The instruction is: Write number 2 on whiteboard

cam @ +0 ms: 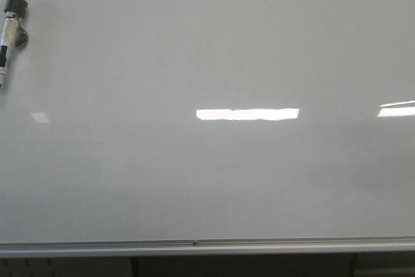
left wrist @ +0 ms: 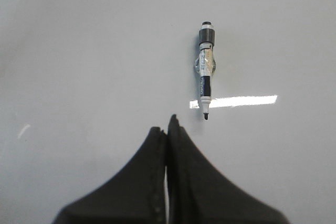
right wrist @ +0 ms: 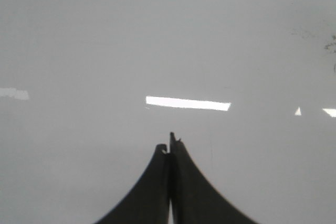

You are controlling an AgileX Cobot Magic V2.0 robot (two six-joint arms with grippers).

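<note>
A large glossy white-grey whiteboard (cam: pixel 214 50) is seen filling almost the whole front view, with a silver metal frame edge (cam: pixel 207 246) running along its bottom. No written digit can be made out anywhere on the board in this view; only bright rectangular light reflections (cam: pixel 248 114) are seen across its middle and at its right edge. A marker (cam: pixel 11 34) is seen lying on the board at the far left edge of the front view, its dark end uppermost and its body partly cut off by the frame of the picture. In the left wrist view the same marker is shown whole, with a white labelled barrel, a grey band near one end and a small black tip at the other, lying just beyond the left gripper (left wrist: pixel 169 127) and not touched by it. The left gripper's black fingers are pressed together with nothing between them. In the right wrist view the right gripper (right wrist: pixel 170 142) is likewise seen with its fingers pressed together and empty, over bare board. A few faint dark smudges (right wrist: pixel 332 45) are visible near one edge of that view, too small to be read.
</note>
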